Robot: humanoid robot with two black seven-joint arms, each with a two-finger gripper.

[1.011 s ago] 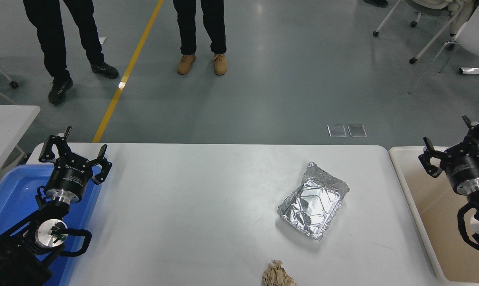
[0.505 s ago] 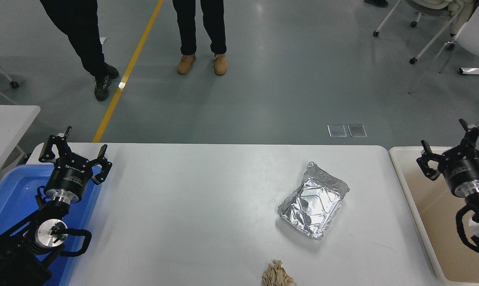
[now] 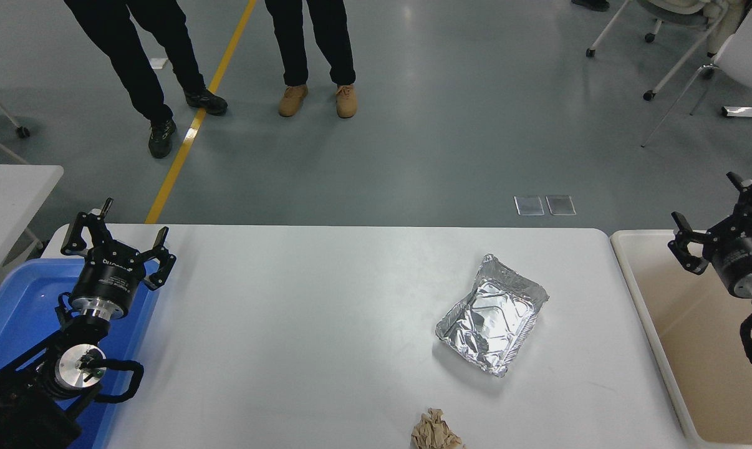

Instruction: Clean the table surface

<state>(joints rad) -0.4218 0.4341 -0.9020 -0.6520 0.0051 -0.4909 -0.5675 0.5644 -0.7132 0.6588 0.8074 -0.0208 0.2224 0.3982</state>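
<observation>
The table surface (image 3: pixel 301 324) fills the lower middle of the head view, its far edge running straight across and its far corners rounded. All positions below are given relative to this tabletop.

On its right half lies a crumpled foil packet (image 3: pixel 492 315), lying flat, set at an angle to the table edges. At the near edge, nearer the camera than the packet and a little to its left, sits a wad of crumpled brown paper (image 3: pixel 435 430), partly cut off by the frame. The two items are well apart. The rest of the white top shows bare but for a bin.

On the left end of the table stands a blue bin (image 3: pixel 14 312). The left gripper (image 3: pixel 117 240) hangs above that bin's far corner, fingers spread apart and holding nothing.

Off the right end stands a beige bin (image 3: pixel 644 293), its rim just beside the table's right edge. The right gripper (image 3: pixel 722 218) is above this bin's far part, clear of the table, fingers spread apart and empty.

Beyond the far edge is grey floor with a yellow line (image 3: pixel 195 125). Two persons stand there, seen only as legs and shoes: one in black shoes (image 3: pixel 164 134) astride the line, one in tan shoes (image 3: pixel 317 100).
</observation>
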